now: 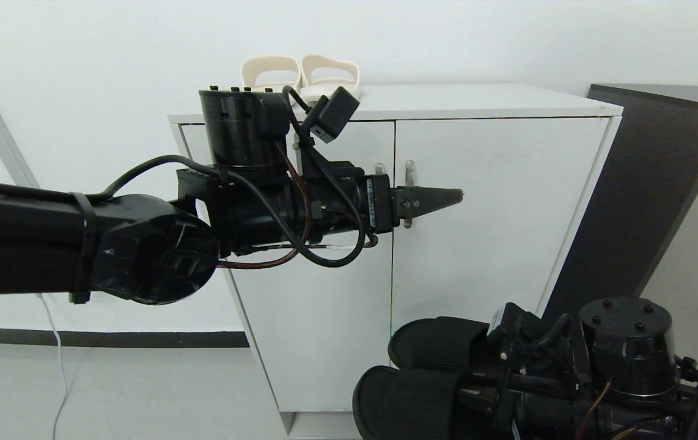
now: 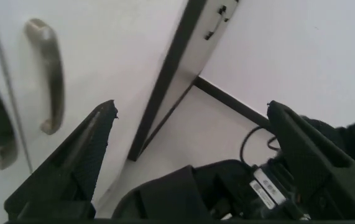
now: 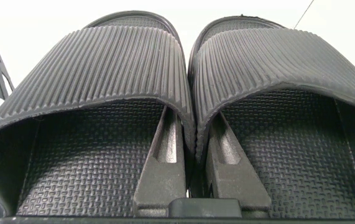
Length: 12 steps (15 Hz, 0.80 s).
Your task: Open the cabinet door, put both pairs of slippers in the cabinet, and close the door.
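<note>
The white cabinet [image 1: 483,201] stands with both doors shut, its two metal handles [image 1: 409,174] side by side at the middle seam. A beige pair of slippers [image 1: 300,73] rests on its top. My left gripper [image 1: 456,197] hangs in front of the right door at handle height, just past the handles. The left wrist view has that gripper [image 2: 193,107] open with nothing in it, and the handles [image 2: 46,74] off to one side. Low in front of the cabinet, my right gripper [image 3: 196,158] is shut on the black pair of slippers [image 1: 428,360], one finger [image 3: 161,168] inside each, pinching their inner walls together.
A dark grey panel [image 1: 648,201] leans or stands against the cabinet's right side. A thin cable [image 1: 62,366] runs down the wall to the pale floor on the left. The floor left of the cabinet is open.
</note>
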Available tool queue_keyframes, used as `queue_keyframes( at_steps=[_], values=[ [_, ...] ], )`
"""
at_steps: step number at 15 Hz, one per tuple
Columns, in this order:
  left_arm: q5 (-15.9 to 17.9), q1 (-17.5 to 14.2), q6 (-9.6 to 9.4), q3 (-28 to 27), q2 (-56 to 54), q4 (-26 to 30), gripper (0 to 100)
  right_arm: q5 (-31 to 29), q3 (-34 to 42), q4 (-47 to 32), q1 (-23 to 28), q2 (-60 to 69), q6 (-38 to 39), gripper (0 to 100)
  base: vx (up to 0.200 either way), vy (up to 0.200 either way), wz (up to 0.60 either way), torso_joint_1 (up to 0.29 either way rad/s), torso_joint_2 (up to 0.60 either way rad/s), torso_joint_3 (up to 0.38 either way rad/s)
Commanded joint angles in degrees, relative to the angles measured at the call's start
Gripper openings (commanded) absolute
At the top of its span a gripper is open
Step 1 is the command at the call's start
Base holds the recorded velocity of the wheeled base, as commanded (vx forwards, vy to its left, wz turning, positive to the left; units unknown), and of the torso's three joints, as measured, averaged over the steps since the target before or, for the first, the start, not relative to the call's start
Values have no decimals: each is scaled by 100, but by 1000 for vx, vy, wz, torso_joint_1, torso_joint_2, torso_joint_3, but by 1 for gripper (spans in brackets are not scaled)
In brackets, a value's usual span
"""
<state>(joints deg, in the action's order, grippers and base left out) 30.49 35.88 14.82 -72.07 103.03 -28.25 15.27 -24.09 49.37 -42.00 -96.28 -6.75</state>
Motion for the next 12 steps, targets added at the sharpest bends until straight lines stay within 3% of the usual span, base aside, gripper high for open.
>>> queue_keyframes(
  at_steps=[1,7,12],
  values=[
    [-166,-2,-6,-105,138,-6,100,2,1,2,-2,-22,-1,0,0,0,0,0,0,0],
    [-632,-116,-6,-536,639,-6,100,2,-8,2,-2,-22,7,0,0,0,0,0,0,0],
    [-658,-142,12,-800,929,-6,100,11,1,2,-2,-31,7,0,0,0,0,0,0,0]
  ],
)
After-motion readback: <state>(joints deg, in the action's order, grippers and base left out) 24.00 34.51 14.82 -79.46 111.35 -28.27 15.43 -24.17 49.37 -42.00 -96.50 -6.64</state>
